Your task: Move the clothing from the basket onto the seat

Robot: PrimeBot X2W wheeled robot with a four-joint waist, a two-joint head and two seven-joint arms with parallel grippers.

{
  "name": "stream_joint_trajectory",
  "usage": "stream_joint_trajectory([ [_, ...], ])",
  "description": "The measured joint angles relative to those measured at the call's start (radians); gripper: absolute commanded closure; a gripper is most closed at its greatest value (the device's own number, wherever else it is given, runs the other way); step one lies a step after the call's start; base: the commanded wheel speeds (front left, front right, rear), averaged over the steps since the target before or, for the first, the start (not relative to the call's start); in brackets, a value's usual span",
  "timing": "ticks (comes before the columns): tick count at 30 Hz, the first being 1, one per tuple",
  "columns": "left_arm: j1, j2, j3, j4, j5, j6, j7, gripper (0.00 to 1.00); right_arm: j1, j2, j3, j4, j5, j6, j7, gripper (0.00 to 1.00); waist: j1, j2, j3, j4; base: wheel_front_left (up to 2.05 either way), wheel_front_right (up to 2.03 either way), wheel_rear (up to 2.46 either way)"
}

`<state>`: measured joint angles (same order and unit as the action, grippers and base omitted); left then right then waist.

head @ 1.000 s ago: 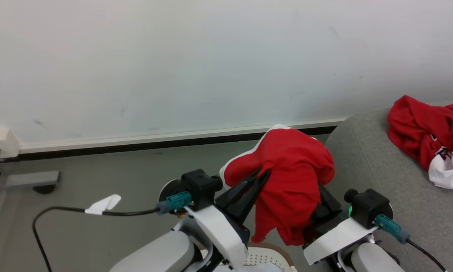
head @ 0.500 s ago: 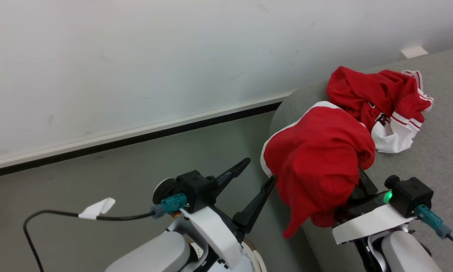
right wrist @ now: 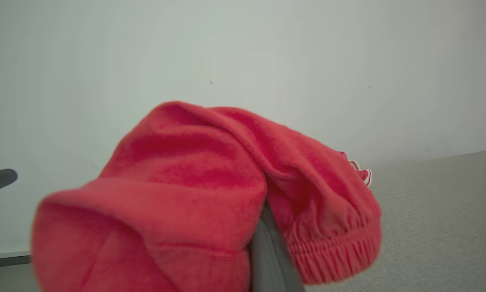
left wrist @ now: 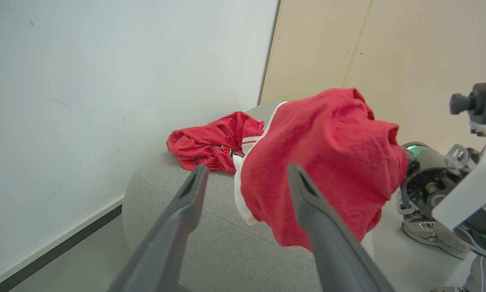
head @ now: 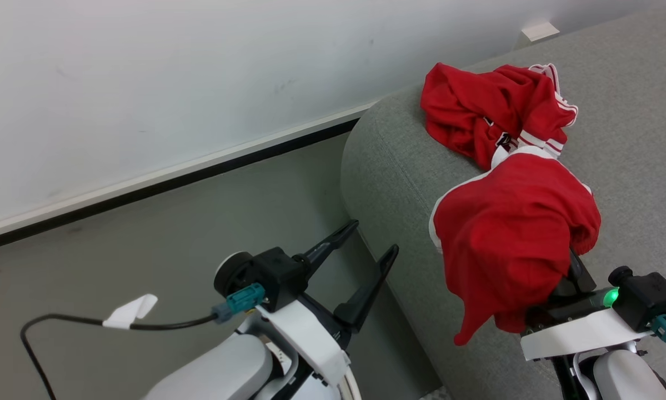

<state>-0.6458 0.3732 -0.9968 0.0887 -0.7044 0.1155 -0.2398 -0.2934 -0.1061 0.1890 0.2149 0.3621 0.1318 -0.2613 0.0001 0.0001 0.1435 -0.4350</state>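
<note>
Clothing in two lots, both at the seat (head: 399, 166): crumpled garment (head: 477, 111) with striped cuffs lying on the grey cushion at one o'clock in the head view, red garment (head: 510, 244) draped over the right gripper (head: 576, 278) at four o'clock, above the cushion's rounded front edge. Right jaws pinched together on that cloth, fingertips buried in it. Left gripper (head: 374, 237) at six o'clock, jaws spread wide and empty, just beside the seat's side. Long axis of the draped garment from one to seven o'clock, pointed tail hanging low. From the left wrist: beige wall panel (left wrist: 348, 48) at one o'clock, grey shoe (left wrist: 425, 237) on the floor at four o'clock. From the right wrist: gathered elastic hem (right wrist: 336, 251) at five o'clock, one dark finger (right wrist: 269, 251) under the folds.
</note>
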Motion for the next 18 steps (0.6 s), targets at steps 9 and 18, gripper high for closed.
stream_joint_trajectory([
  [9,-0.007,0.012,-0.002,-0.004,0.016,-0.002,-0.003,0.0,-0.026,0.009,-0.058,-0.043,0.044,0.0,0.0,1.0,0.0,0.0,0.036,-0.01,0.0,0.0,0.0],
  [18,-0.032,0.043,-0.004,-0.031,0.021,-0.008,0.023,0.0,-0.161,-0.119,-0.254,-0.049,0.025,0.0,0.058,1.0,0.0,0.0,0.115,0.021,0.0,0.0,0.0],
])
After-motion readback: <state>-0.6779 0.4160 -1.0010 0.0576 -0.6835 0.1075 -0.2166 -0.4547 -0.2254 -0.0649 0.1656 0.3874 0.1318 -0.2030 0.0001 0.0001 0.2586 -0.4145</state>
